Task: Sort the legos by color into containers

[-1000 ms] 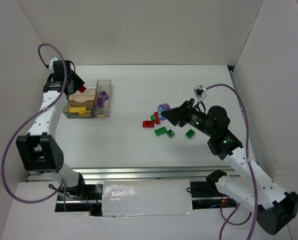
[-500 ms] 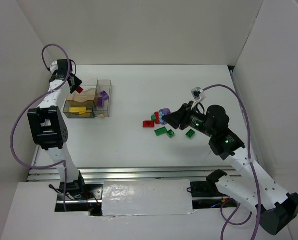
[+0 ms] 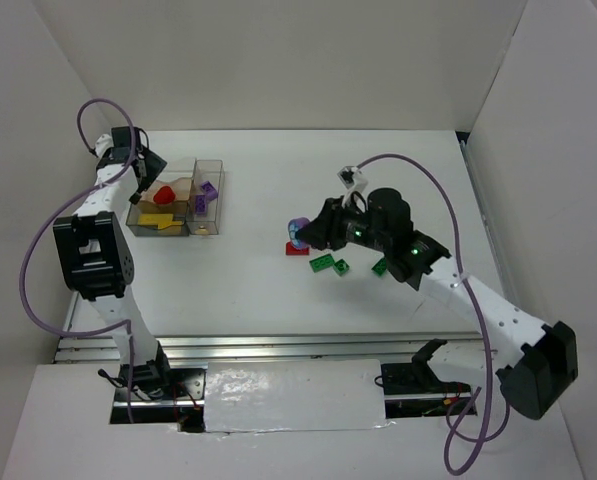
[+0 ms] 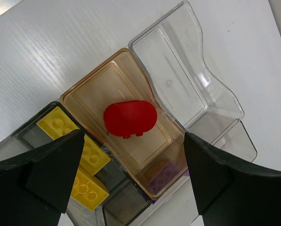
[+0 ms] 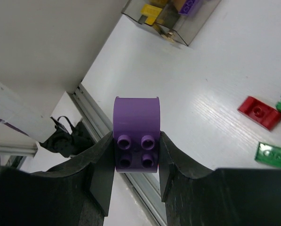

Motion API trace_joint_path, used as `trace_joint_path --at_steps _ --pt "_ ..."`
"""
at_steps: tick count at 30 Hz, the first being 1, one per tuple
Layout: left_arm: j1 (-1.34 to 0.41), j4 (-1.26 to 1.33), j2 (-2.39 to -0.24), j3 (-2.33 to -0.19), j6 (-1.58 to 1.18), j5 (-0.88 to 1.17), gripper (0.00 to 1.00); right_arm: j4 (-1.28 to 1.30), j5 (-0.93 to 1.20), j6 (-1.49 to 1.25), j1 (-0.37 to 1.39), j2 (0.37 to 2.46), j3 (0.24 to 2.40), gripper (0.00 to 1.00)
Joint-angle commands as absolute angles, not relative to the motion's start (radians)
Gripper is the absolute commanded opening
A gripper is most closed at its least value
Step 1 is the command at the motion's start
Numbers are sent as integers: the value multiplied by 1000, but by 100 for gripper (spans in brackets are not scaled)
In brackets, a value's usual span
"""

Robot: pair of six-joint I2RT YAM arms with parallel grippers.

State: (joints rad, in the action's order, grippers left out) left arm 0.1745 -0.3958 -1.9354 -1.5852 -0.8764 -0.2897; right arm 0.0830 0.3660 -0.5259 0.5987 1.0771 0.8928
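Over the clear box [image 4: 178,61], the left pincer [image 4: 133,162] gapes above a red brick [image 4: 130,118]; the right pincer [image 5: 136,160] clamps a purple brick [image 5: 136,122].

The legos [image 4: 130,118] are glossy plastic, the containers [image 4: 178,61] clear smooth plastic, the table [image 4: 60,37] matt.

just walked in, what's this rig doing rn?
It is sorting toy bricks by colour into a clear plastic compartment box. The left gripper hangs open over the box, where a red rounded brick lies in the amber-tinted compartment, with yellow bricks in the one beside it. The right gripper is shut on a purple rounded brick, held above the white table. A few green and red bricks lie loose there.
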Motion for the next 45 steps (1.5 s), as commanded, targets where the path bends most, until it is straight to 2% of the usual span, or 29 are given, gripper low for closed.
trace_joint_path --at_steps 1,4,7,12,14,18,21,23,24,25,27,28,32,35,36,37,40,44,45 --pt "193 -432 -1841 -1634 -904 -284 99 15 279 -520 664 1184 1033 0" --pt "184 -532 -1721 -1651 -858 -204 99 3 165 -603 712 1380 1168 0" --pt "175 -548 -1544 -1542 -795 -82 100 -35 57 -730 745 1609 1340 0" --pt "204 -611 -1215 -1274 -655 53 100 -83 57 -825 785 1995 1655 1" --pt "202 -586 -1081 -1165 -576 92 100 -58 61 -813 802 2150 1854 2" --pt "204 -584 -939 -1049 -471 98 99 -8 -3 -810 811 2353 2142 3" --pt "193 -540 -852 -947 -472 72 100 -34 -40 -807 811 2459 2244 9" --pt "193 -534 -818 -916 -471 83 100 -12 -38 -801 813 2537 2314 18" --pt "189 -544 -810 -919 -463 71 99 -8 -28 -801 815 2557 2372 27" --pt "183 -546 -804 -922 -466 54 100 -8 -17 -795 813 2572 2388 42" --pt "173 -560 -795 -927 -466 29 100 20 -64 -793 818 2574 2379 56" --pt "172 -560 -796 -925 -466 31 99 11 -78 -790 821 2560 2361 69" --pt "167 -568 -792 -930 -465 26 100 3 -115 -775 821 2494 2293 72" --pt "166 -565 -785 -925 -465 29 100 26 -112 -746 818 2471 2307 79" --pt "164 -566 -784 -923 -465 26 100 28 -104 -733 818 2458 2296 87" --pt "163 -565 -784 -925 -465 25 100 23 -88 -715 818 2421 2283 99" --pt "160 -561 -787 -922 -460 28 100 52 -115 -692 818 2276 2177 100" --pt "147 -546 -808 -914 -445 100 100 23 -236 -652 804 1982 1750 100" --pt "146 -548 -810 -916 -446 100 99 72 -250 -643 793 1933 1700 100"
